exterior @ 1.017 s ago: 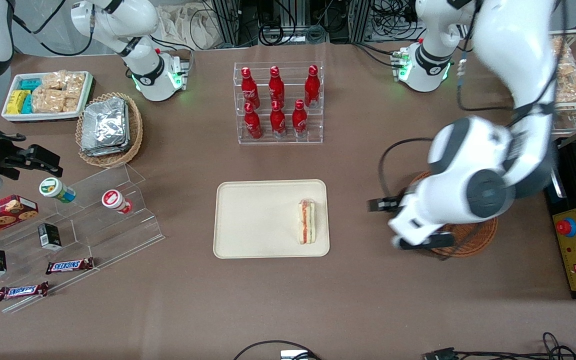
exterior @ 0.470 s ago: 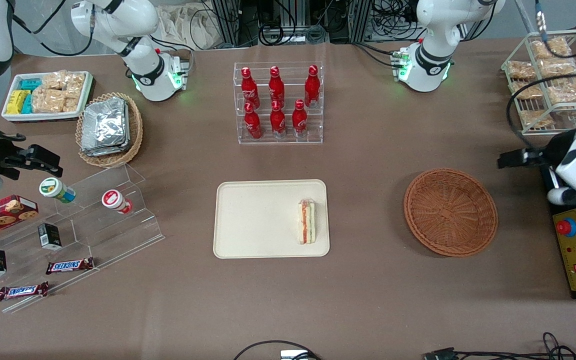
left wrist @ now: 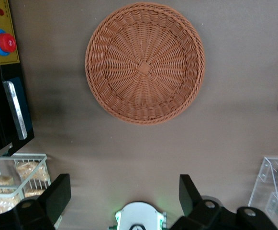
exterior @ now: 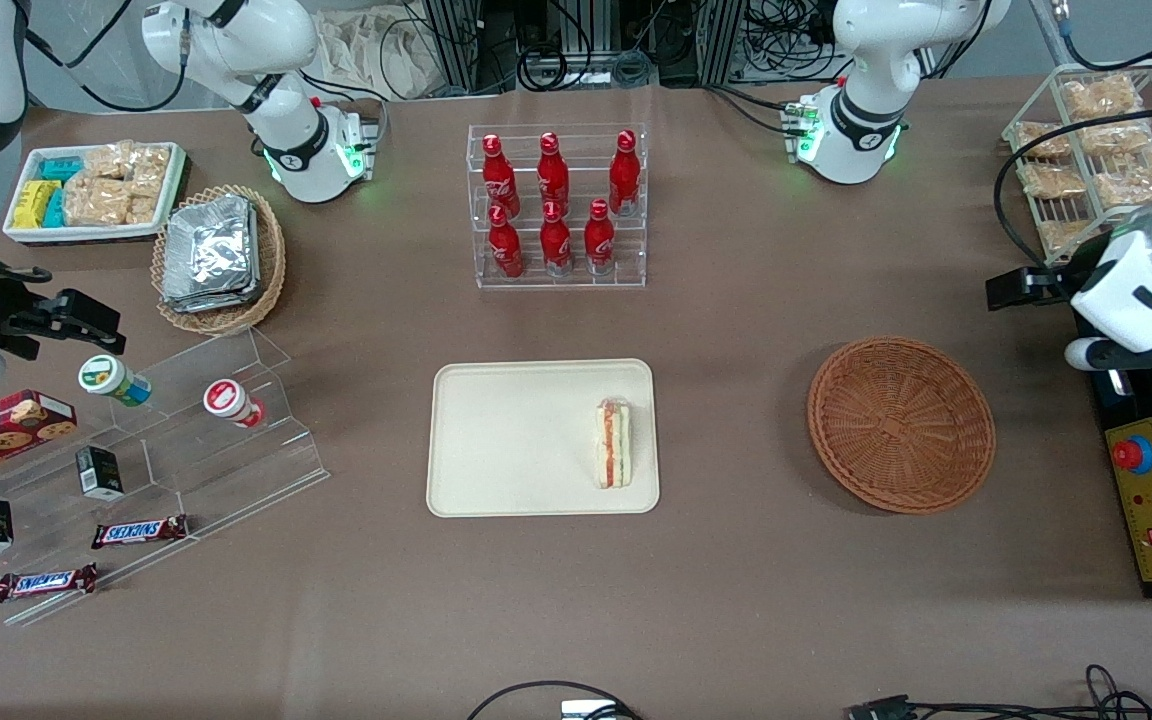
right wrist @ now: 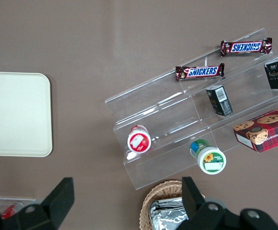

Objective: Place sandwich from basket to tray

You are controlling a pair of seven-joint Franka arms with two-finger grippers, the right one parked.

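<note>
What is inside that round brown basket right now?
Nothing: the basket shows only bare weave, fully uncovered. The sandwich lies on the tray. The gripper hovers open, high above the table beside the basket.

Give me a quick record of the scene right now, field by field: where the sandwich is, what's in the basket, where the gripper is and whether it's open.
sandwich: lying on the tray, near the tray edge that faces the basket
tray: cream, flat on the table, holds nothing but the sandwich
basket: reddish-brown wicker, empty, beside the tray toward the working arm's end
gripper: raised high above the table, off the basket, fingers open and holding nothing
task state: sandwich still on the tray
</note>
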